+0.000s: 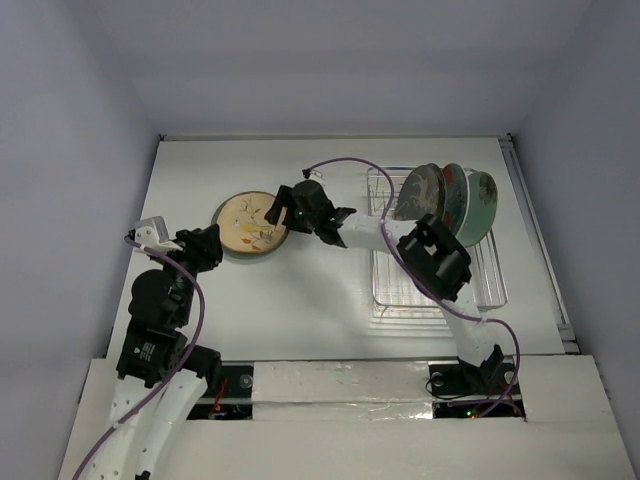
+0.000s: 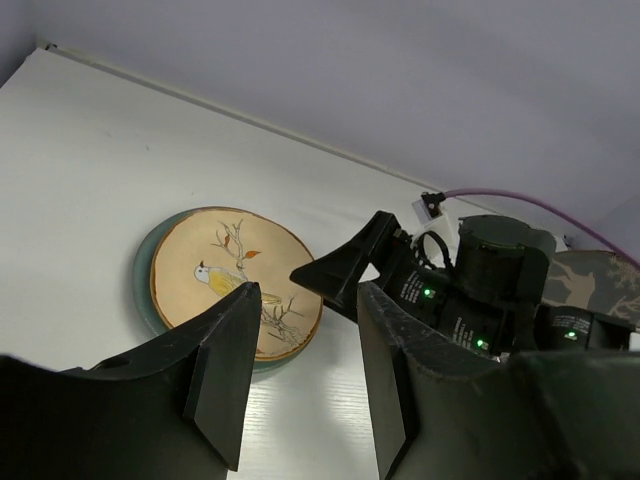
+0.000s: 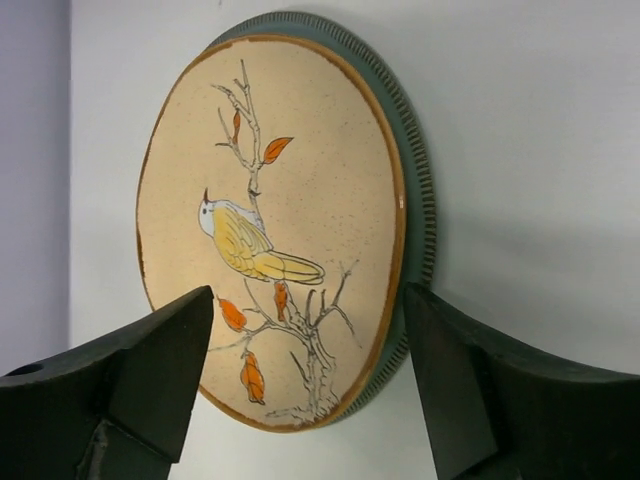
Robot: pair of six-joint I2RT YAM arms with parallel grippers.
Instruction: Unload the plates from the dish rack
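Where the plates are: two are stacked flat on the white table, left of the dish rack; three more are stood on edge at the rack's far end.
Top plate: the tan bird plate is laid face up on the teal plate, whose ridged rim is seen around it.
Plates in the rack: a dark one, a patterned one and a pale green one are leaned side by side.
Right gripper: it is held just over the bird plate's edge. Its fingers are spread wide and nothing is pinched.
Left gripper: it is held near the stack. Its fingers are parted, with nothing between them.
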